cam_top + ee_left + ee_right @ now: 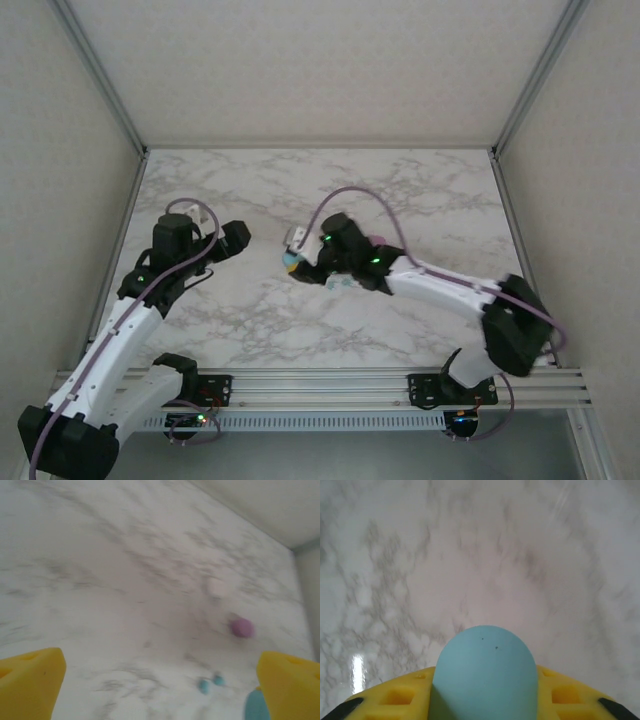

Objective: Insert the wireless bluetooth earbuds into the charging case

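Two tiny teal earbuds, bean-shaped, nearly touching

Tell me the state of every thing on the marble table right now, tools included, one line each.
Left tool: open wide, empty.
Right tool: shut on the teal rounded plastic case.
Teal rounded plastic case: gripped between yellow pads; lid unclear.
Two teal bean-sized plastic earbuds: loose on the marble table, uninserted.
Pink rounded plastic case: resting on the table, untouched.
Whitish rounded case: resting on the table, blurred.

A marble-veined white tabletop sat enclosed by plain pale walls and metal corner posts.
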Controlling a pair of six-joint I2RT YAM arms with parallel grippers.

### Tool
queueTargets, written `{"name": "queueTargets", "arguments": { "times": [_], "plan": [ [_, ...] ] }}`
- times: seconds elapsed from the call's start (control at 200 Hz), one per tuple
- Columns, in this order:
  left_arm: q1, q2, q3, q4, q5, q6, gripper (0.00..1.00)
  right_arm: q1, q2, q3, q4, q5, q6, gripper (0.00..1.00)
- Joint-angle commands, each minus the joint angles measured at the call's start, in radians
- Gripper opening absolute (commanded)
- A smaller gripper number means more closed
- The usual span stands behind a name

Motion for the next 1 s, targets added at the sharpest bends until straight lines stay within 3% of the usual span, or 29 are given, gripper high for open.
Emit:
{"name": "queueTargets", "arguments": {
  "times": [0.0,0.215,0.37,0.606,0.801,0.996],
  "plan": [
    [-0.008,0.061,0.097,0.173,0.324,0.0,0.95,-0.075,-0.112,-0.008,-0.141,-0.15,-0.144,0.26],
    [-0.126,0.221,0.311,0.084,0.528,0.031,0.93,-0.117,-0.222,0.056,-0.213,-0.173,-0.213,0.26],
    [-0.231,0.313,0.404,-0.016,0.536,0.084,0.89,-0.12,-0.248,0.056,-0.139,-0.128,-0.191,0.26],
    [-0.264,0.376,0.41,-0.014,0.534,0.056,0.79,-0.121,-0.255,0.03,-0.037,-0.083,-0.142,0.27],
    [-0.288,0.416,0.454,-0.023,0.558,0.031,0.67,-0.122,-0.251,0.03,-0.021,-0.069,-0.142,0.27],
    [-0.3,0.44,0.469,0.004,0.559,-0.006,0.45,-0.121,-0.241,0.038,0.007,-0.065,-0.133,0.28]
  ]
}}
